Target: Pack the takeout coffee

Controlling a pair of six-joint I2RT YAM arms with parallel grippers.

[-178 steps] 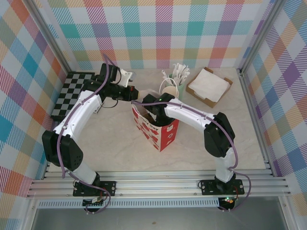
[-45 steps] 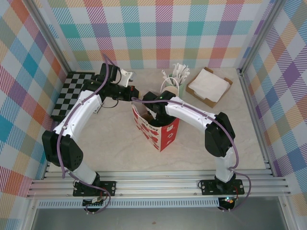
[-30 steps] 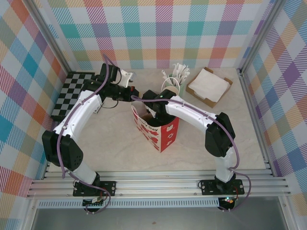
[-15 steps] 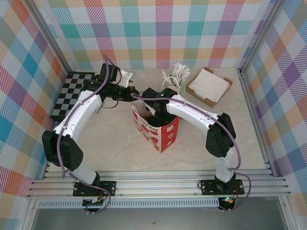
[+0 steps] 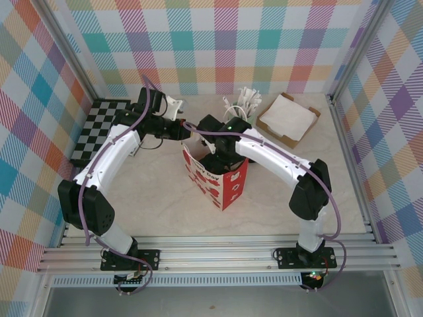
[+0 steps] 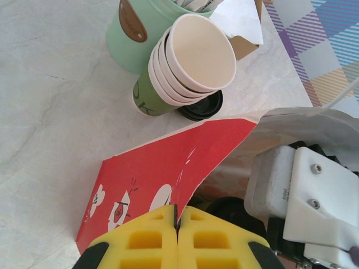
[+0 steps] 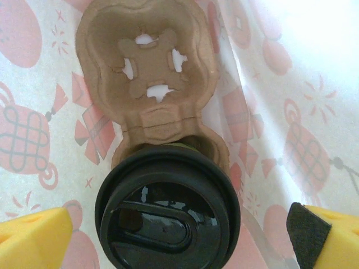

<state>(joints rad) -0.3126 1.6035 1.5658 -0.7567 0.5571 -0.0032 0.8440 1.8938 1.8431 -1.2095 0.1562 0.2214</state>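
**A:** Your right arm (image 5: 277,158) has lifted, and its elbow has swung out toward the frame's right since a moment ago. Is the coffee in?

**B:** Yes. The takeout coffee (image 7: 168,218) sits low in the right wrist frame, seated in the cardboard carrier (image 7: 148,61) inside the paper bag (image 5: 225,185). Your right end effector (image 7: 179,238) hangs above it, spread wide, holding nothing. Your left end effector (image 6: 176,224) is pinched together on the bag's rim. I judge only withdrawing and letting go remain.

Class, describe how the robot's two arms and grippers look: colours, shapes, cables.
The left arm and right arm have white shells, black joints and a purple cable each. The left gripper and right gripper have yellow fingers; the left's show rectangular recesses.
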